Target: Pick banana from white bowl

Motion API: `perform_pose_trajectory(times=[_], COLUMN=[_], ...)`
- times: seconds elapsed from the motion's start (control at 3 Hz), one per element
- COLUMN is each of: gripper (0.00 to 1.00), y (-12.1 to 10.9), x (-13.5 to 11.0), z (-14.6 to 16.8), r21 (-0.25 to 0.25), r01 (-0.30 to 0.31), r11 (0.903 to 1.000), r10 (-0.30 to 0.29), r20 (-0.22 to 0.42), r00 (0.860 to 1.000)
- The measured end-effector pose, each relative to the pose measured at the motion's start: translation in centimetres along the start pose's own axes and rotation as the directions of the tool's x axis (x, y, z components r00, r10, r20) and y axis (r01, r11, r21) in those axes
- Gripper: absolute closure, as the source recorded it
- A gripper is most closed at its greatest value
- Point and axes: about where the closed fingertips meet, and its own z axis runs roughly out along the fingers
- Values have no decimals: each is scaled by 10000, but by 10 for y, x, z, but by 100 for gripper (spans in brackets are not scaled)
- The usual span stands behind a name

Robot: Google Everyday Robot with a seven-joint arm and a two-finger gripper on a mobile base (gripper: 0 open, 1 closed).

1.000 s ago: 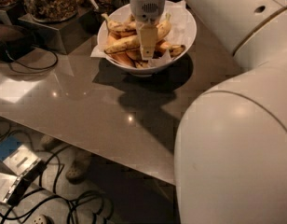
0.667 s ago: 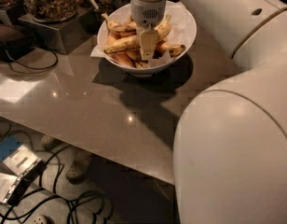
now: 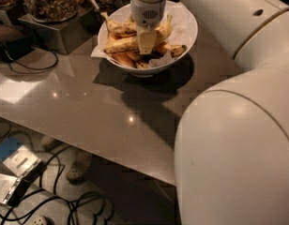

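The white bowl (image 3: 187, 40) stands at the back of the grey table (image 3: 102, 116), lined with white paper and holding several bananas. The banana (image 3: 122, 45), the longest one, yellow with brown speckles, lies across the middle of the bowl, its middle running under my gripper. My gripper (image 3: 147, 46) hangs straight down from the white wrist into the bowl's middle, right at the banana. Smaller, browner bananas lie behind and below it.
Glass jars of nuts (image 3: 49, 1) on a metal stand (image 3: 57, 32) sit left of the bowl, with a dark device and cable (image 3: 22, 55) beside them. My large white arm (image 3: 233, 144) fills the right side. Cables and boxes (image 3: 18, 177) lie on the floor below the table's front edge.
My gripper stays over the bowl's middle, its fingers now shut and slightly lower. The bananas have not visibly moved.
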Motion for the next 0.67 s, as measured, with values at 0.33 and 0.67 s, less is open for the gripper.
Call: perform_pose_trajectory(times=[0.33, 0.67], gripper=[100, 100], y=[5, 25], x=[4, 15], z=[-16, -43], r21=[316, 461], r01=[-169, -547], r11=[9994, 9974], r10=[172, 543], r20=[-93, 96], r00=[9998, 9985])
